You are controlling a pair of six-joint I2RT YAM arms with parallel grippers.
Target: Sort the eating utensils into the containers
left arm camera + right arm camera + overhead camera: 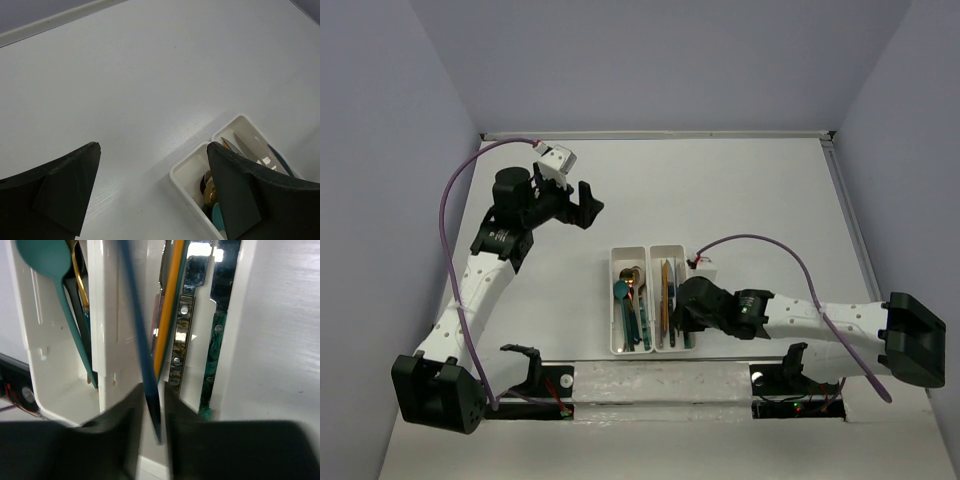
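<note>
- Utensils [665, 295] fill a white tray [613, 300] of two joined bins, which sits on the table [740, 190] just ahead of the arm bases, its long side running near to far.
- Its left bin [628, 249] holds spoons. Among them are a teal spoon [42, 257], bowl toward the far end, and a gold handle [79, 275] beside it.
- Its right bin [669, 247] holds knives laid lengthwise. They include an orange handle [167, 315], a dark riveted handle [181, 340] and a green marbled handle [212, 360] against the outer wall.
- At the tray's near end, the right gripper [151, 395] is clamped on a slim blue utensil [137, 330].
- That piece runs along the bins, angled slightly over the right one. It is blurred, so I cannot tell whether it is a spoon or a knife, or whether it touches the bin.
- Beyond the tray's far left corner, the left gripper [152, 150] hangs over bare table, fingers spread wide with nothing between them.
</note>
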